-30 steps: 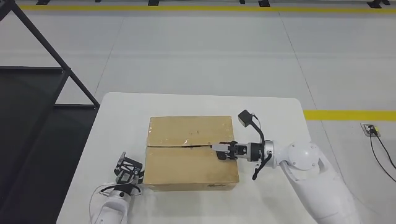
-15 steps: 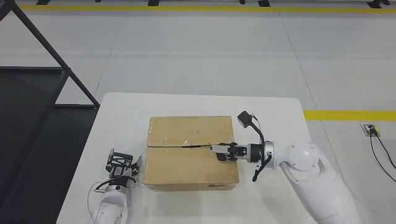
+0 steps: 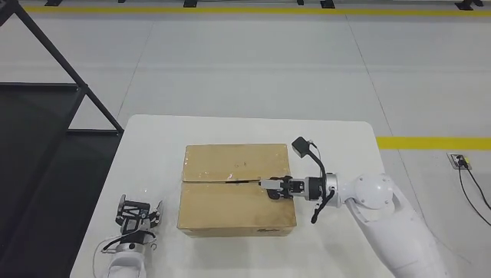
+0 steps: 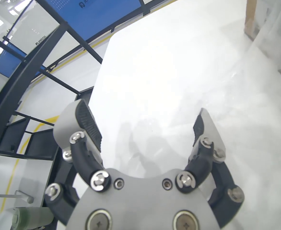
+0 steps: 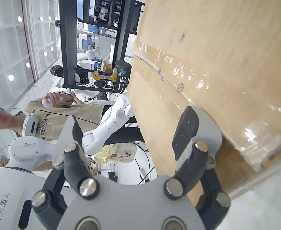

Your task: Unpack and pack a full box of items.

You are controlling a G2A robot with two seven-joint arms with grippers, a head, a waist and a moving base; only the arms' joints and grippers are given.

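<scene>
Cardboard box [image 3: 236, 190] on white table [image 3: 153, 155], pale floor [image 3: 253, 63] beyond; left gripper [image 4: 140, 111] and right gripper [image 5: 131, 116] both apart.

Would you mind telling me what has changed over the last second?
The open left gripper drew back from the cardboard box's side toward the table edge, holding nothing. The box and the open right gripper at its taped seam stayed put.

A closed cardboard box [image 3: 234, 205] is seen mid-frame on a white table [image 3: 153, 143], its top seam [image 3: 219, 178] taped. The right gripper [image 3: 266, 186] is held low over the right part of that seam. The left gripper [image 3: 140, 206] is seen at lower left, fingers spread, apart from the box.
</scene>
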